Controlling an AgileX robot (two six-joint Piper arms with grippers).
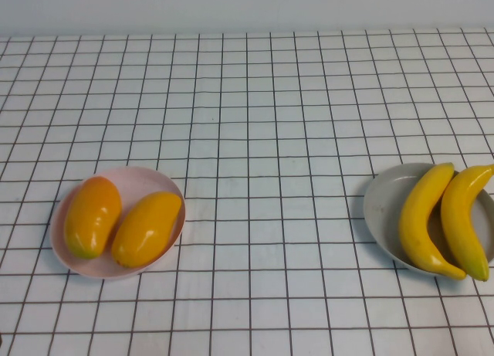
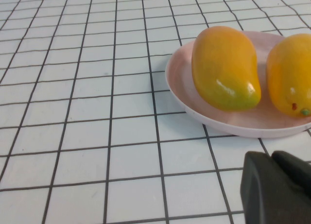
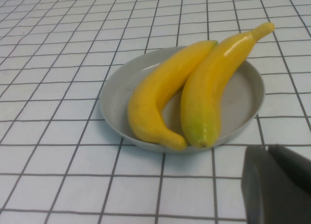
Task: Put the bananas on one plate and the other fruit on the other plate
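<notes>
Two yellow bananas (image 1: pixel 423 217) (image 1: pixel 465 217) lie side by side in the grey plate (image 1: pixel 382 201) at the right; they also show in the right wrist view (image 3: pixel 160 95) (image 3: pixel 214 88) in that plate (image 3: pixel 116 100). Two orange mango-like fruits (image 1: pixel 93 215) (image 1: pixel 147 228) lie in the pink plate (image 1: pixel 147 178) at the left, also in the left wrist view (image 2: pixel 224 68) (image 2: pixel 290 76) on that plate (image 2: pixel 180 83). My left gripper (image 2: pixel 272 158) is shut and empty, a little short of the pink plate. My right gripper (image 3: pixel 267 148) is shut and empty, a little short of the grey plate. Neither shows in the high view.
The table (image 1: pixel 255 140) is covered with a white cloth with a black grid. A white wall runs along the back edge.
</notes>
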